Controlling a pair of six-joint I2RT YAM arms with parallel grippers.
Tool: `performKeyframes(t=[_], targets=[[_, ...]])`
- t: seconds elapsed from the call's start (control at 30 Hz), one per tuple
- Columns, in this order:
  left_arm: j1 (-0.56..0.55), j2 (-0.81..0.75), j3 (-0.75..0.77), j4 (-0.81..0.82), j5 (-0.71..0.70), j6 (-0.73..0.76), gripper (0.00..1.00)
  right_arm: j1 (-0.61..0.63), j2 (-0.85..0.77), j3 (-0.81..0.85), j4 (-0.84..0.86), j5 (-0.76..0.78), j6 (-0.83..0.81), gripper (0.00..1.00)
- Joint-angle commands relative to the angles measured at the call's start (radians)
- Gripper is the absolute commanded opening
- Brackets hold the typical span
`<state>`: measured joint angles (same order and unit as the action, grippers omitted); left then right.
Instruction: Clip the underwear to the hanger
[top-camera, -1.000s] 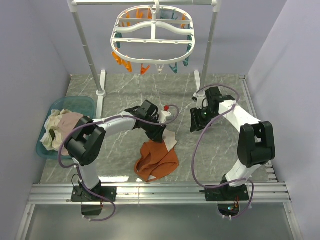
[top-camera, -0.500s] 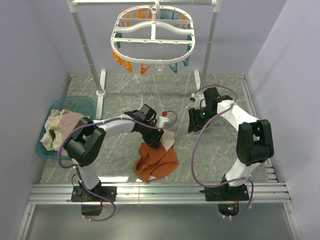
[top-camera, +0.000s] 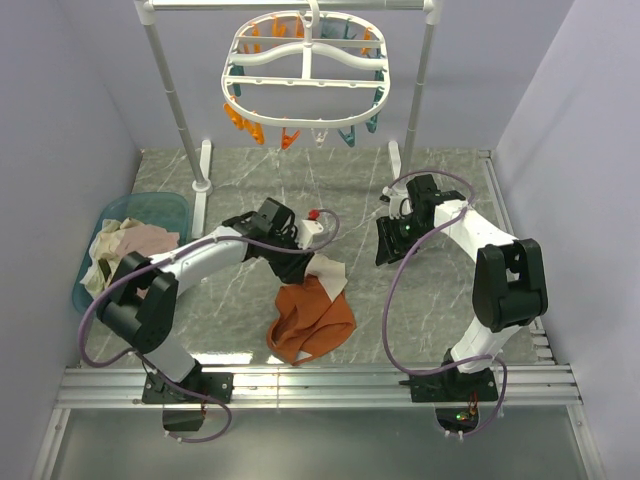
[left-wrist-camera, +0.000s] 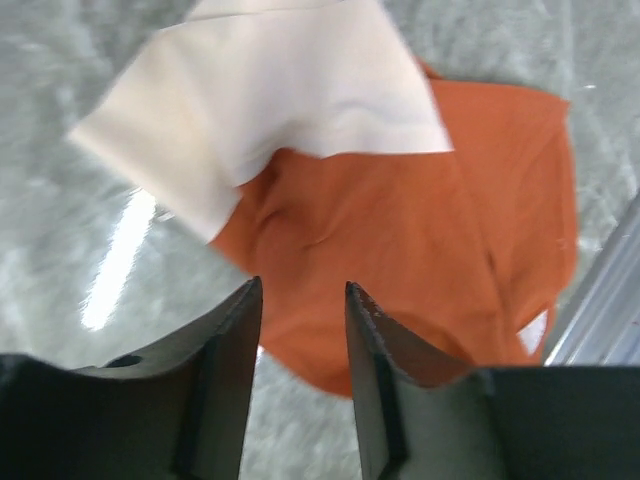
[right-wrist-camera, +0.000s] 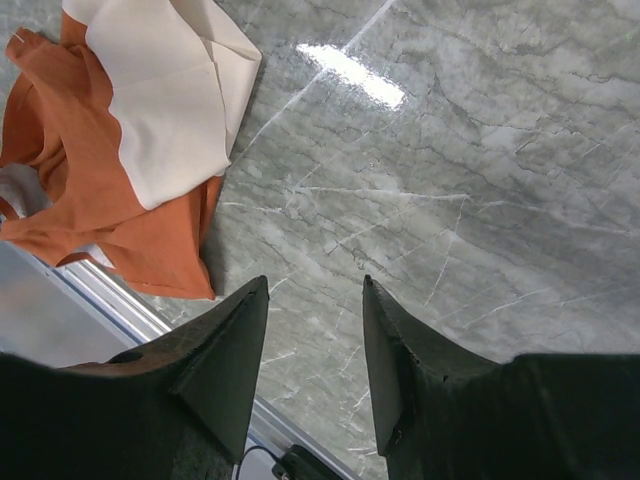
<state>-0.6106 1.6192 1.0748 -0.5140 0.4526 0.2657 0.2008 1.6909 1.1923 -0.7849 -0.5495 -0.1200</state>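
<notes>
The rust-orange underwear (top-camera: 312, 318) lies crumpled on the marble table, its beige waistband (top-camera: 330, 272) folded over at the far end. It also shows in the left wrist view (left-wrist-camera: 420, 230) and the right wrist view (right-wrist-camera: 90, 180). My left gripper (top-camera: 300, 268) hovers just left of the waistband, open and empty (left-wrist-camera: 303, 290). My right gripper (top-camera: 384, 250) is open and empty over bare table to the right of the underwear (right-wrist-camera: 315, 285). The white oval hanger (top-camera: 306, 62) with orange and teal clothespins hangs from the rack at the back.
A white pole rack (top-camera: 175, 105) stands at the back with feet on the table. A teal basket (top-camera: 170, 207) of pale clothes (top-camera: 125, 250) sits at the left edge. A metal rail (top-camera: 320, 385) runs along the near edge.
My left gripper has pulled back to the left and up, off the underwear. The waistband now lies free. My right gripper has barely moved.
</notes>
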Motion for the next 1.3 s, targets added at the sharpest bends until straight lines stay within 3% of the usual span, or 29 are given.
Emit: performKeyframes(t=[0.0,0.2,0.4,0.47,0.6,0.67,0.9,1.27], targets=[[0.015,-0.033,-0.015,-0.046,-0.043,0.072,0.45,0.011,-0.028,0.016,0.016,-0.02,0.002,0.5],[0.017,0.039,-0.018,-0.049,-0.051,0.075,0.5,0.009,-0.025,0.024,0.01,-0.018,0.0,0.51],[0.015,0.091,-0.018,-0.029,-0.08,0.084,0.45,0.011,-0.036,0.02,0.009,-0.013,-0.001,0.52],[0.017,0.094,-0.019,-0.031,-0.084,0.09,0.39,0.011,-0.037,0.016,0.009,-0.013,-0.001,0.52],[0.015,0.076,-0.018,-0.072,-0.081,0.112,0.07,0.009,-0.036,0.018,0.012,-0.01,0.0,0.52],[0.021,0.053,-0.015,-0.093,-0.075,0.107,0.0,0.009,-0.036,0.021,0.009,-0.01,0.0,0.52],[0.084,-0.157,0.007,-0.245,-0.052,0.096,0.0,0.009,-0.039,0.024,0.001,-0.013,-0.007,0.52],[0.354,-0.272,-0.24,-0.357,-0.164,0.185,0.0,0.025,-0.025,0.055,-0.02,-0.009,-0.02,0.5]])
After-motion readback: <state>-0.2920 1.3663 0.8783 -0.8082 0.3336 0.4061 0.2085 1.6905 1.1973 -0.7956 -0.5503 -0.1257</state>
